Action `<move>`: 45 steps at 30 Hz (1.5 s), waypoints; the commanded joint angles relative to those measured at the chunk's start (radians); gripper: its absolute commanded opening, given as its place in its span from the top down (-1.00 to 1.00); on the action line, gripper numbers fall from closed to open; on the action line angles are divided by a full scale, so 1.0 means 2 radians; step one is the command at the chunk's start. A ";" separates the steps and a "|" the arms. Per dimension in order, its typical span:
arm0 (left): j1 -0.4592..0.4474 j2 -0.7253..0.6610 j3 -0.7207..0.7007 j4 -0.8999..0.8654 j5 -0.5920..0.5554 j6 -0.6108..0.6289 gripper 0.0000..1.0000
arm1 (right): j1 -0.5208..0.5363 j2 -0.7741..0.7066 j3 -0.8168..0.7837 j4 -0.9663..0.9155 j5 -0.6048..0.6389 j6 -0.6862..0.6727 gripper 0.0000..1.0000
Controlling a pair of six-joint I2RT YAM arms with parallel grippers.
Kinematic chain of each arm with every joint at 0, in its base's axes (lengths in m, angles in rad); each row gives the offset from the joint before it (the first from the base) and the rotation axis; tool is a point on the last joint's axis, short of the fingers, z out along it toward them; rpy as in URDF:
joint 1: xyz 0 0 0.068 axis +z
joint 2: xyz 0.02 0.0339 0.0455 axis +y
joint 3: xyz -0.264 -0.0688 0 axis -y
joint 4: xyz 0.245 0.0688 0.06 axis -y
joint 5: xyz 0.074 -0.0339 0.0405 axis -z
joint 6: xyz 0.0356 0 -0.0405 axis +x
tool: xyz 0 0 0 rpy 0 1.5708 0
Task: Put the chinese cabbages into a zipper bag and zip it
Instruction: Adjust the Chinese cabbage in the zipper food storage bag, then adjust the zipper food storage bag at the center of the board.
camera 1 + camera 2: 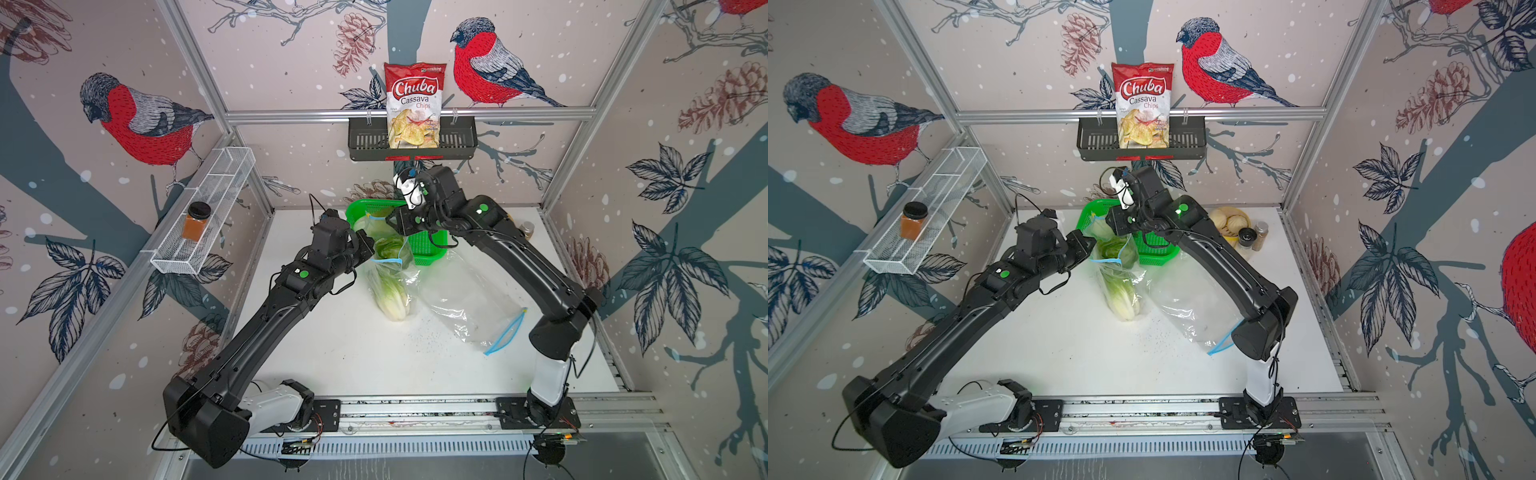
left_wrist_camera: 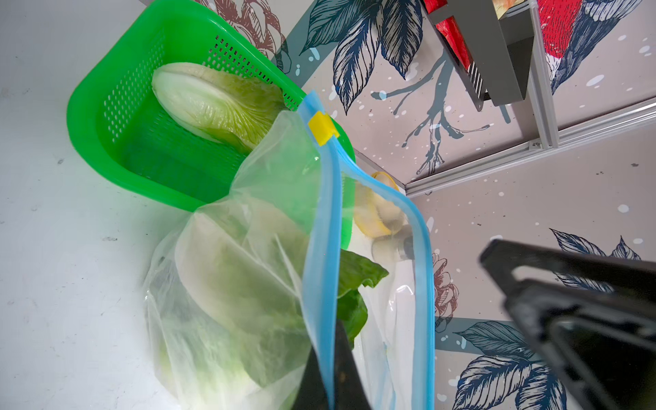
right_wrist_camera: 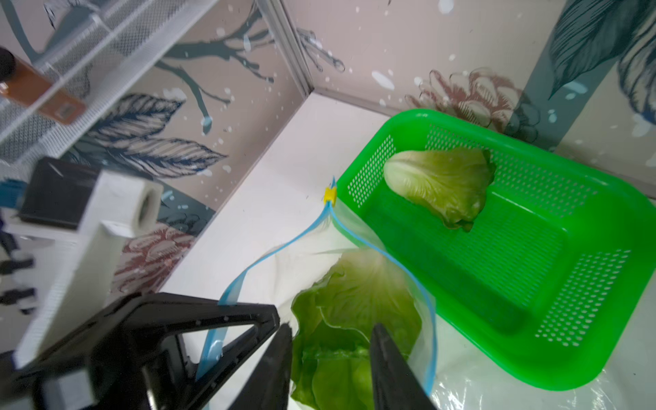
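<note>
At the back of the table [image 1: 353, 357], beside the green basket [image 3: 514, 255], loading is the step in hand; the left gripper [image 2: 328, 372] is clamped tight on the blue zip strip of the zipper bag [image 2: 248, 269], holding its mouth up and open; the right gripper [image 3: 332, 326] has its jaws part-way apart and empty, clear above the leafy top of a chinese cabbage [image 3: 355, 291] sitting in that mouth; another cabbage [image 1: 390, 297] lies deeper in the bag, whitish base at the closed end; the third cabbage [image 3: 440, 184] lies alone in the basket. Next, I judge, the right gripper must fetch that last head; the yellow slider [image 2: 321, 127] sits at the strip's end, zip undone; a second bag [image 1: 465, 307] lies flat and empty nearby.
</note>
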 commanded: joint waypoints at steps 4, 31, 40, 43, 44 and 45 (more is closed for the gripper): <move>-0.001 0.003 0.008 0.026 0.012 0.016 1.00 | -0.034 -0.012 -0.047 -0.011 -0.038 -0.002 0.00; 0.015 0.062 0.120 -0.072 0.099 0.191 1.00 | 0.030 -0.127 -0.252 0.134 -0.141 0.021 0.69; 0.018 0.112 0.188 -0.167 0.110 0.336 1.00 | -0.011 -0.187 -0.301 0.198 -0.149 0.036 0.31; 0.018 0.113 0.200 -0.171 0.111 0.356 1.00 | -0.059 -0.207 -0.328 0.219 -0.164 0.050 0.14; 0.018 0.114 0.202 -0.172 0.108 0.359 1.00 | -0.072 -0.207 -0.332 0.216 -0.163 0.044 0.13; 0.018 0.116 0.204 -0.174 0.108 0.364 1.00 | -0.084 -0.205 -0.336 0.210 -0.163 0.034 0.12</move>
